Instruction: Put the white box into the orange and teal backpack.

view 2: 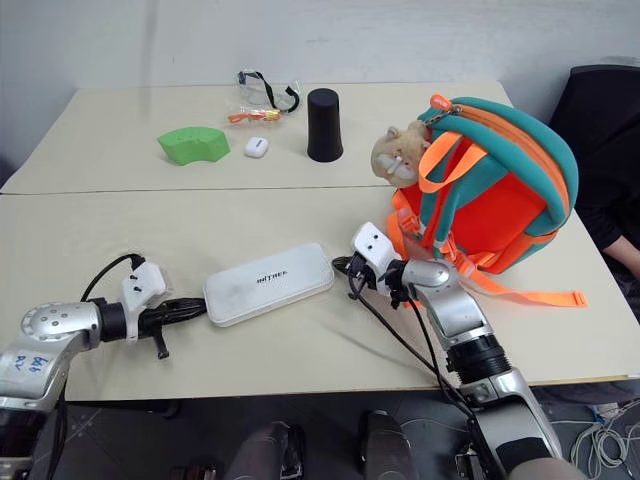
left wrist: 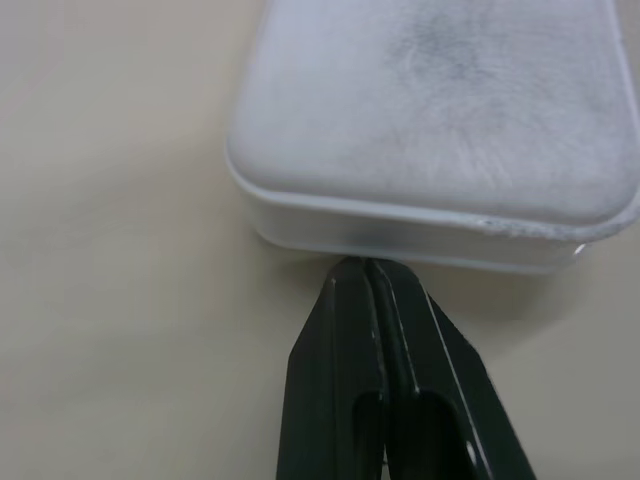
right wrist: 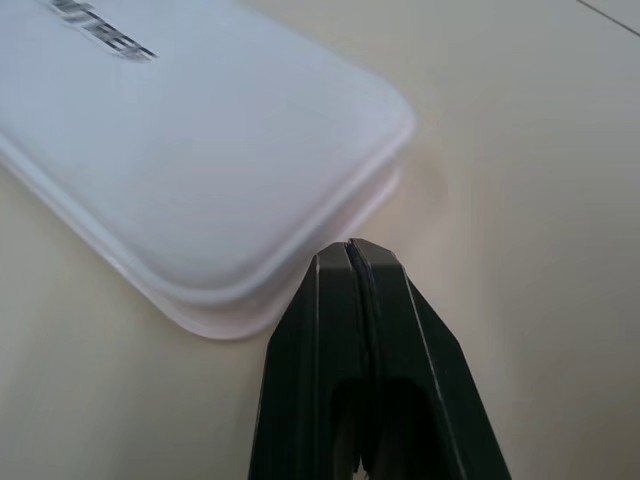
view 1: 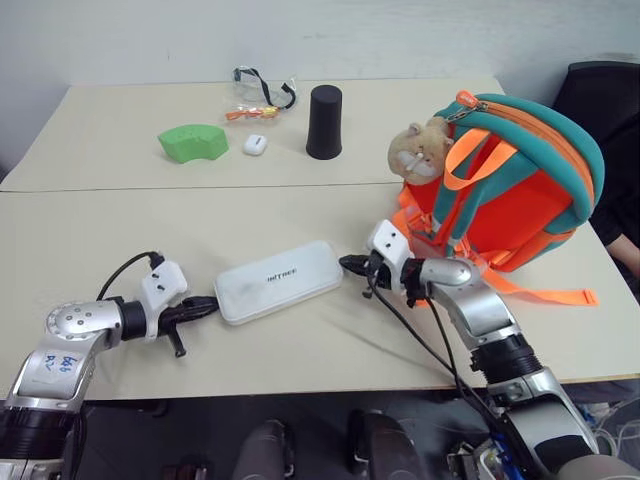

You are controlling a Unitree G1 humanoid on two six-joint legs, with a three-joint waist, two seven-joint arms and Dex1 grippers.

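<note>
White plastic, flat and long, the box (view 1: pixel 279 280) lies on the table (view 1: pixel 100 250) between the two grippers, its lettered face up. The left gripper (view 1: pixel 205 305) has its black fingers pressed together with no gap, tips at the box's near-left end; in the left wrist view the tips sit just under that end's lower edge, touching or very nearly so. The right gripper (view 1: pixel 351 264) is likewise closed tight, its tips at the opposite end of the box, and whether they touch the rim I cannot tell for sure. Neither claw holds anything: both are pinched on themselves and set against the box's two short ends. The backpack (view 1: pixel 520 180) stands upright just beyond the right gripper, well to the right of the box, a plush charm (view 1: pixel 420 150) hanging at its top; its zipper looks closed or only slightly parted from here. The step in hand seems to be turning the box straight on the table, pushing its ends with the shut grippers. The next move calls for both grippers to pull back from the box's ends and open, leaving the box on the table.
</note>
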